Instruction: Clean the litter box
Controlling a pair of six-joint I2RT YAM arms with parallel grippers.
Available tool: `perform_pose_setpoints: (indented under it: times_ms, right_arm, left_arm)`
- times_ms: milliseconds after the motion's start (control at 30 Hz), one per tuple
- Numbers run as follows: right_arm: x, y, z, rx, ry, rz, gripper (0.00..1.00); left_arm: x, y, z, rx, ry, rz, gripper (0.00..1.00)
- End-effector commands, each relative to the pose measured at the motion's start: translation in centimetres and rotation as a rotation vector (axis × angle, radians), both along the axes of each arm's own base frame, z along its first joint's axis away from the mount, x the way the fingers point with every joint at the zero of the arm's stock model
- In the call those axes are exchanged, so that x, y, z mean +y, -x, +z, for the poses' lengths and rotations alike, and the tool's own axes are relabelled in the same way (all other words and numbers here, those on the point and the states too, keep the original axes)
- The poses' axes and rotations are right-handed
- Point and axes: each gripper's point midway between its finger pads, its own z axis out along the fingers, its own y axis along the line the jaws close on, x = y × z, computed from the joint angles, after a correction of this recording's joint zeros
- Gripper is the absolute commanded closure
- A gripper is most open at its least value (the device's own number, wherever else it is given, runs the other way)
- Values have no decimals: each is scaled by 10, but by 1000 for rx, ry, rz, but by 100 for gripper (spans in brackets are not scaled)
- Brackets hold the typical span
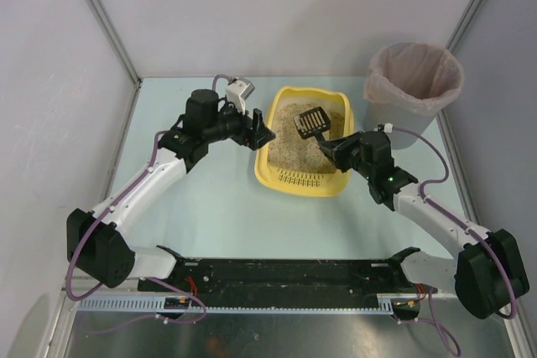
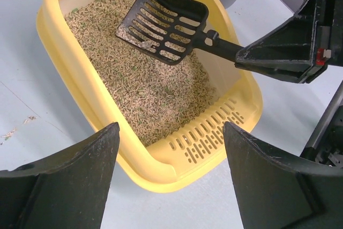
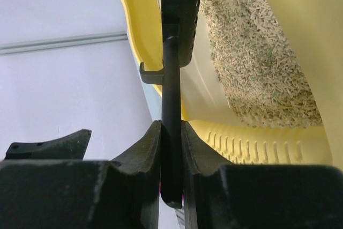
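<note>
Litter box (image 1: 304,179) sits mid-counter (image 1: 210,207), full of beige litter, slotted rim facing the arms. Black scoop (image 1: 309,121) is over the litter, its handle clamped tight in the right gripper (image 1: 332,147). Left gripper (image 1: 263,129) is spread wide and empty, just beside the box's left wall. Grey bin (image 1: 413,81) stands near the back right.

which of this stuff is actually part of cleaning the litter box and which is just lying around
Job: litter box; black scoop, clamped in right gripper; lined bin, likely for waste.
Lying about: stray crumbs beside the box; left gripper, open, holding nothing.
</note>
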Motion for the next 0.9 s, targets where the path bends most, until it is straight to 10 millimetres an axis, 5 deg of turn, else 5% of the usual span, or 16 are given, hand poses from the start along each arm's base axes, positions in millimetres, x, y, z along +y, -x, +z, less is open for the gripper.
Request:
perform_pose_setpoints:
  times_ms: [0,67,133,667,733,867]
  right_arm:
    - [-27,0,21,-48,-13,-21,100]
    - [-38,1,34,-101,2,-56,100]
    - [-29,3,40,-119,-2,-3,100]
    - [-21,11,33,-88,-3,55,100]
    - [-36,5,47,-138,-18,1,100]
    - [-29,5,59,-159,-43,34,100]
  left_arm:
    - [4,-2,16,-53,13,14,18]
    - [4,-1,17,-54,14,14,18]
    - [4,-2,17,-53,15,14,18]
    - [2,-1,15,-43,17,7,18]
    - [2,-1,16,-45,19,7,18]
    - [3,-1,16,-49,17,11,18]
